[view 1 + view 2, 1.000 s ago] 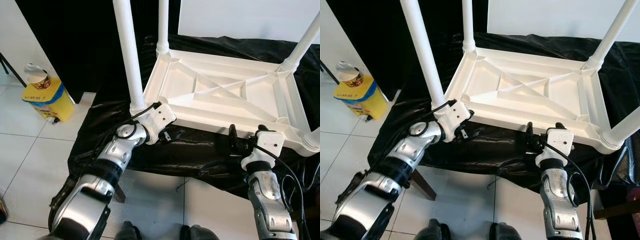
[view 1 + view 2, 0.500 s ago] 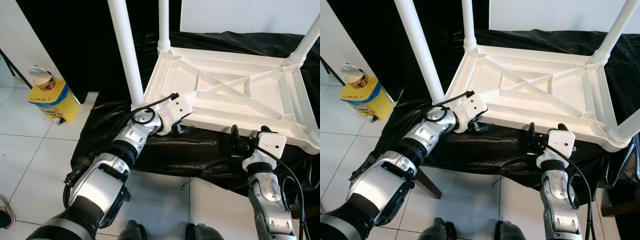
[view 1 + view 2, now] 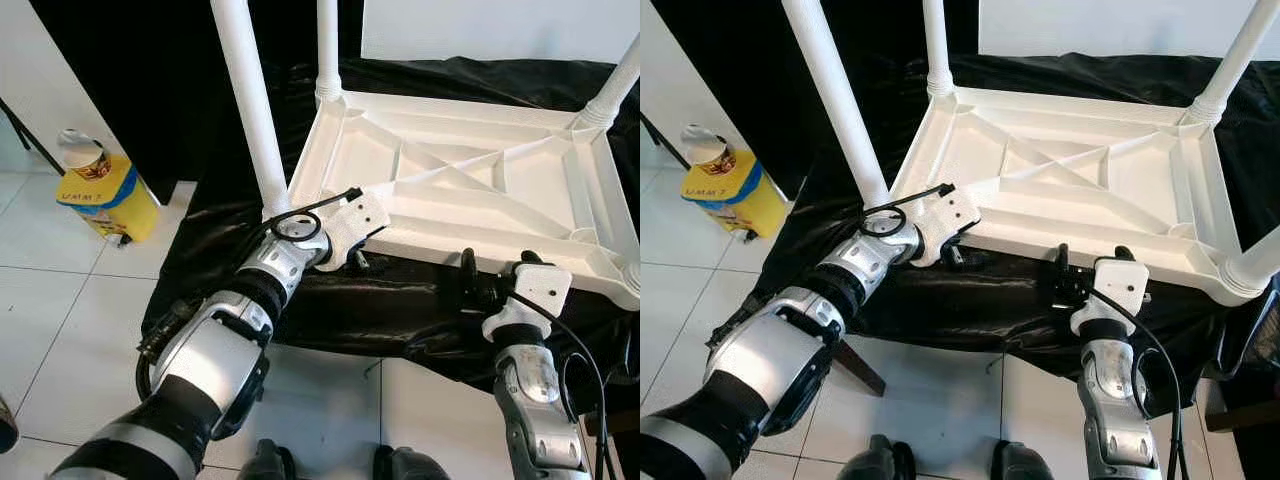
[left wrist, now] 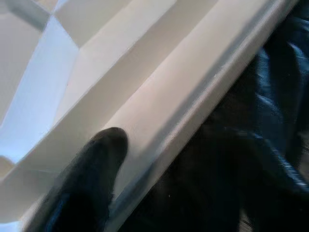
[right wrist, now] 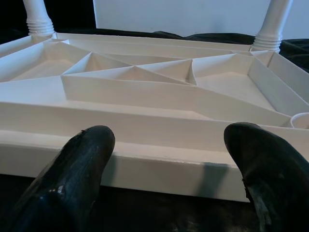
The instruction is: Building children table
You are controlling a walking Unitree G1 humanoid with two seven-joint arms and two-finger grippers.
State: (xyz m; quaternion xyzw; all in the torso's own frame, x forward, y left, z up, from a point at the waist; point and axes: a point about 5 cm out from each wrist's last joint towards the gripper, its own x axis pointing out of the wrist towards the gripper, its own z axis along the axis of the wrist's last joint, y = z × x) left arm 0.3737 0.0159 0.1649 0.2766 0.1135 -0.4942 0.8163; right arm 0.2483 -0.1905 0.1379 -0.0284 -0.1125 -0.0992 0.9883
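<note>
The left pincer touched the near rim of the upturned white children table, its spread impossible to tell. The right pincer stood wide apart before that rim. The table lay on black sheeting.

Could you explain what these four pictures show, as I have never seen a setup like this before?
This is a humanoid robot with two silver arms, each ending in two black fingers. The two wide pictures come from cameras in its head, looking down; the two close ones come from cameras on its wrists. Before it lies a white children's table, upside down on a black sheet, its legs pointing up. The left gripper is at the table's near edge beside one leg, with one finger resting on the rim. The right gripper is open, just short of the same edge. A yellow bin stands on the tiled floor.
</note>
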